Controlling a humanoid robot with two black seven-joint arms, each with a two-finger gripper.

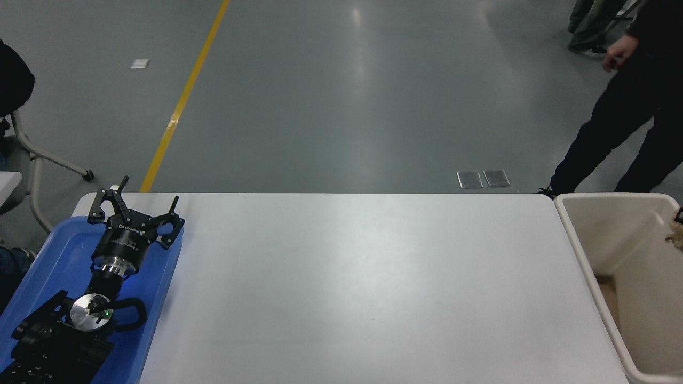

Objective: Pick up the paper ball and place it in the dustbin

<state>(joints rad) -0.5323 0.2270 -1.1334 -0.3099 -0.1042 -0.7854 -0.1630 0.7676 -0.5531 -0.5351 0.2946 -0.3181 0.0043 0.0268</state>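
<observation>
The cream-beige dustbin stands at the table's right end, cut off by the picture's edge. A bit of the tan-brown paper ball shows at the far right edge, over the inside of the dustbin. Just above it is a small black part of my right gripper; the rest of that arm is out of view. I cannot tell whether the gripper holds the ball. My left gripper is parked open and empty over the blue tray at the lower left.
The blue tray lies under the left arm at the white table's left end. A tan patch shows low inside the dustbin. A person in dark clothes stands beyond the table's far right corner. A chair stands at the far left.
</observation>
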